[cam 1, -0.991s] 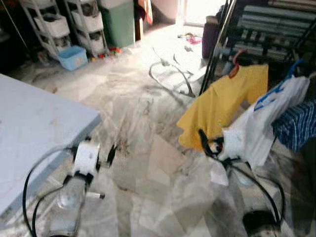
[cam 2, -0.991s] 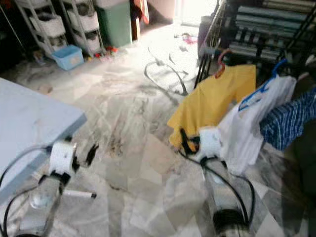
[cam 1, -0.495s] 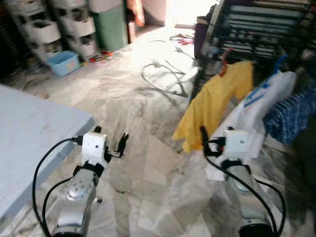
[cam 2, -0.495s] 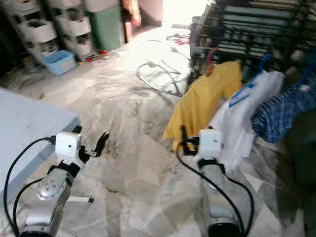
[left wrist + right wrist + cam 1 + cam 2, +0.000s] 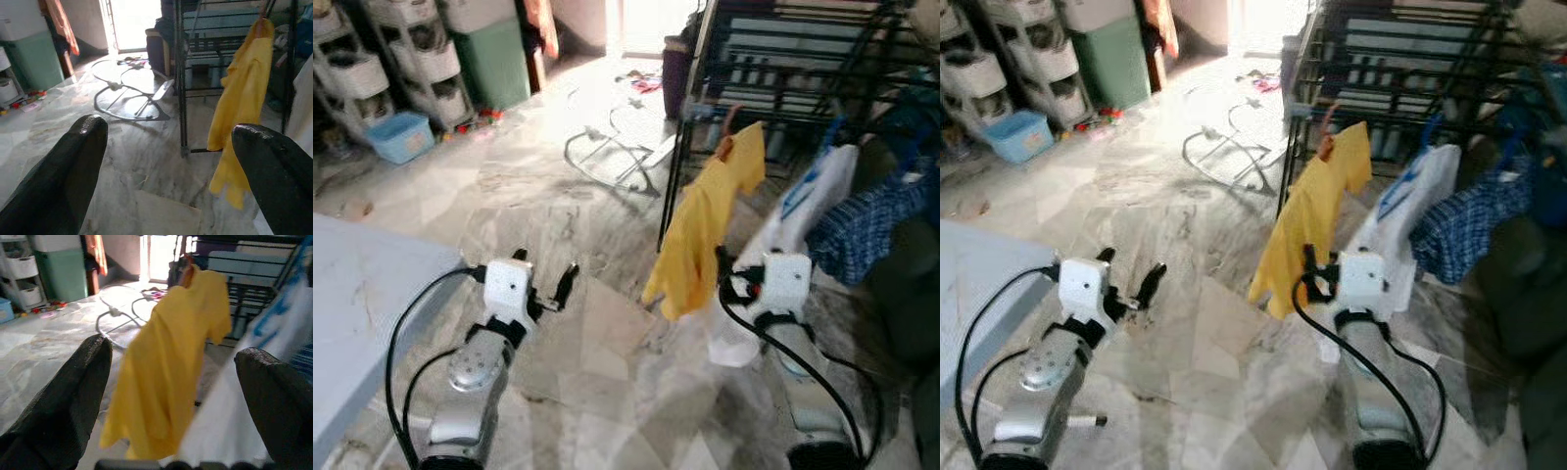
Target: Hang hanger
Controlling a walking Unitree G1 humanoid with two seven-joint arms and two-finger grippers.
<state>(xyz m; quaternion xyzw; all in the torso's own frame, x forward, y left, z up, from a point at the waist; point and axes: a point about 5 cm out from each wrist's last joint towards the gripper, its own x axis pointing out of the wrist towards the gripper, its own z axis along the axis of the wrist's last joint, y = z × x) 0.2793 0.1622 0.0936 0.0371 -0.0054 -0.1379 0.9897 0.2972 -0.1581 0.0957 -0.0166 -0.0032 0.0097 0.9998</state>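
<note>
Right wrist view: right gripper [image 5: 171, 382] spread wide, empty, facing the yellow shirt [image 5: 171, 367]. Left gripper [image 5: 166, 147] likewise wide (idle). Best approach slowly toward the rack [image 5: 783, 88].

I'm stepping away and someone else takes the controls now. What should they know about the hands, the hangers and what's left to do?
Left hand: open, holding nothing, held out low over the marble floor.
Right hand: open, holding nothing, raised just in front of the yellow shirt.
Job's things: the yellow shirt hangs on an orange hanger on the black drying rack. Beside it, a white garment on a blue hanger, then a blue checked cloth.
Done: these garments are already on the rack.
Left: neither hand carries a hanger; whether another still needs hanging can't be told from here.
</note>
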